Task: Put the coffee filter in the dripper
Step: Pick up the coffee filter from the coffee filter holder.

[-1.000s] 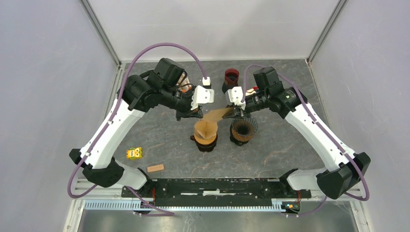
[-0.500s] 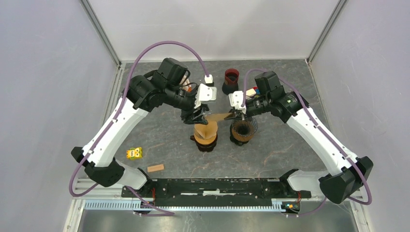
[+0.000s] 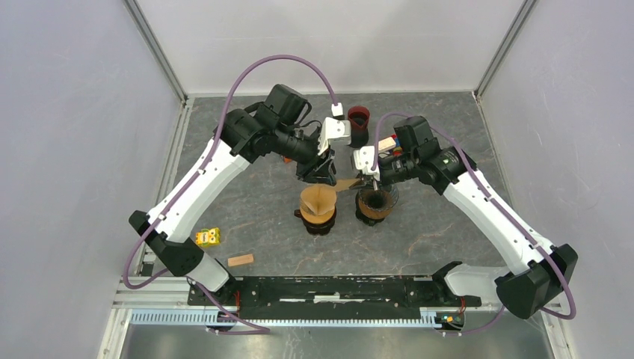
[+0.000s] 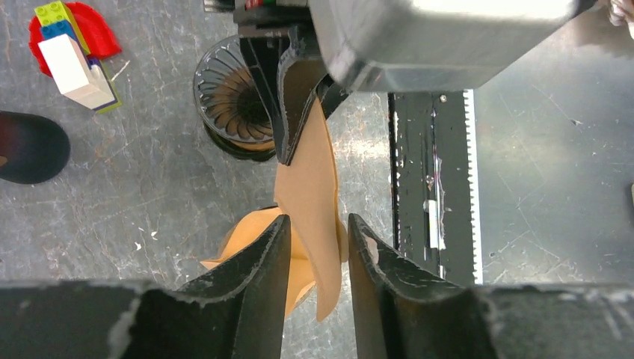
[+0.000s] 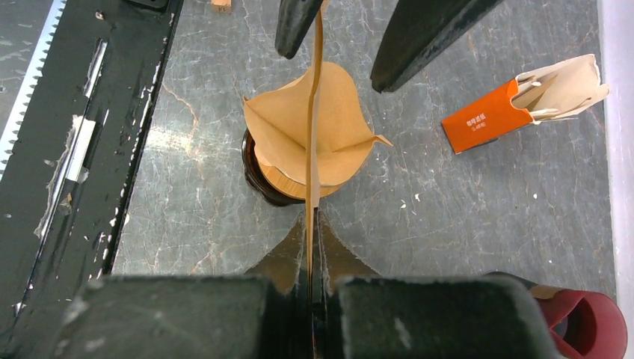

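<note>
From above: the right pincer (image 3: pixel 364 178) is clamped tight on one edge of the coffee filter (image 3: pixel 346 183). It holds the filter flat in the air, with the dripper (image 3: pixel 376 202) well below its fingers, so the drop would be long. The left pincer (image 3: pixel 327 173) sits at the filter's far end.

Left wrist cam: the left jaws stand partly apart, straddling the sheet's free end with nothing pinched (lining up to spread the folded paper open, my guess).

Right wrist cam: the filter runs edge-on straight out from the shut right fingers. Another paper filter, open in a holder, sits ahead, below it.
</note>
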